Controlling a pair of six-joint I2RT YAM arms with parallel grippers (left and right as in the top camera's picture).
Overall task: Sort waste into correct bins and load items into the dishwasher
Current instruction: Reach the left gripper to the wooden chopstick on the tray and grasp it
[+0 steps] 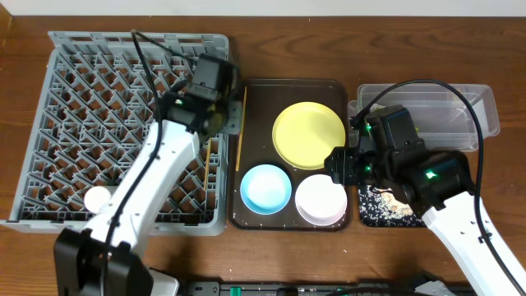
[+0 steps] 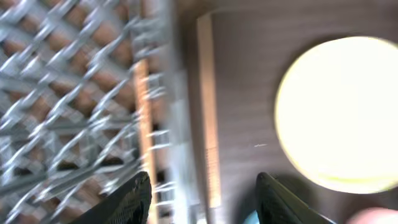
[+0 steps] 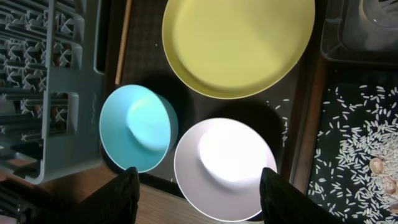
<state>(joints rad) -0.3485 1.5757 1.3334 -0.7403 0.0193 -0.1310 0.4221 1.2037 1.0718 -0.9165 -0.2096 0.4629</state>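
Note:
The grey dish rack (image 1: 82, 99) fills the left. A small white cup (image 1: 97, 198) stands in its near left corner. The yellow plate (image 1: 308, 123), light blue bowl (image 1: 265, 187) and white bowl (image 1: 320, 200) sit on the brown serving tray (image 1: 255, 90). One chopstick (image 1: 241, 131) lies along the tray's left edge. Another (image 2: 143, 112) lies in the rack. My left gripper (image 2: 202, 199) is open and empty above the rack's right wall, beside the tray's chopstick (image 2: 208, 124). My right gripper (image 3: 202, 193) is open and empty above the white bowl (image 3: 227, 165). No wrapper shows.
The black tray (image 3: 354, 143) at the right holds scattered rice grains, and a few grains lie on the brown tray (image 3: 280, 124). The clear tub (image 1: 485, 94) stands at the back right with whitish scraps inside. My right arm covers part of the black tray (image 1: 382, 205).

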